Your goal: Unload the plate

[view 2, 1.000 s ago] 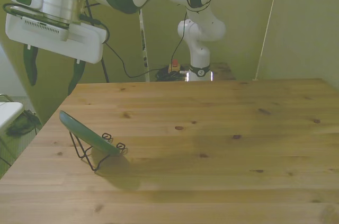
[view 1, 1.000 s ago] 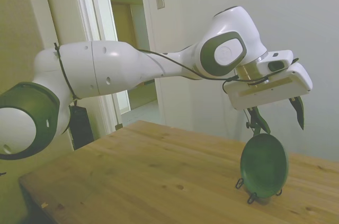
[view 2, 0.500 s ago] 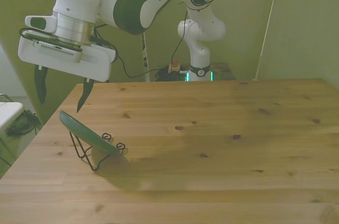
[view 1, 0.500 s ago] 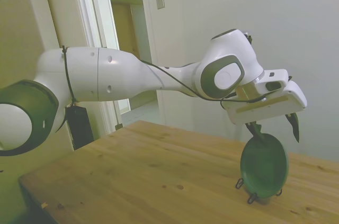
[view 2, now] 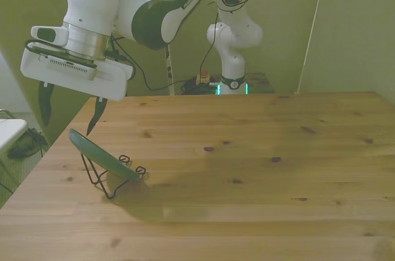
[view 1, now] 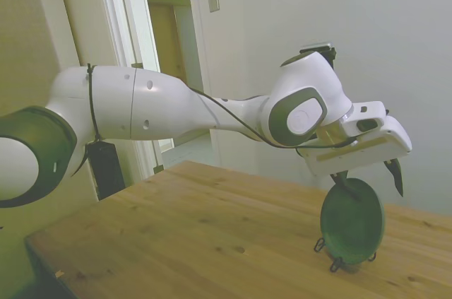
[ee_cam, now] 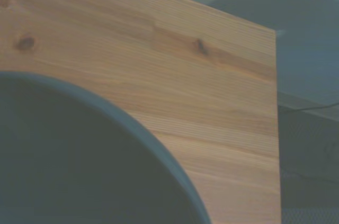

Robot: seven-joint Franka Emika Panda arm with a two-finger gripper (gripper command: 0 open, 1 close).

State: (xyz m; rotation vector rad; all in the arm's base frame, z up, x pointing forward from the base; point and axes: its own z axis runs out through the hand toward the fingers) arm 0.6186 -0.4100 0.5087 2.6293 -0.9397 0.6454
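The round dark green plate (view 1: 352, 220) leans far back in a thin black wire stand (view 1: 332, 256) on the wooden table (view 1: 198, 242). In the front view the plate (view 2: 99, 156) stands tilted near the table's left edge, on the stand (view 2: 117, 178). My gripper (view 1: 369, 179) hovers open just above the plate's top rim, one finger on each side of it and neither touching. From the front, the gripper (view 2: 68, 116) straddles the rim from above. Close up, the wrist view fills with the plate's curved edge (ee_cam: 79, 155) over the table.
The table's corner and edge (ee_cam: 265, 128) lie right beside the plate. A doorway (view 1: 169, 66) and wall stand behind the table in the side view. The robot base (view 2: 231, 82) is at the table's far edge.
The gripper has come down from well above the plate to just over its top rim, staying open. The plate and stand have not moved.
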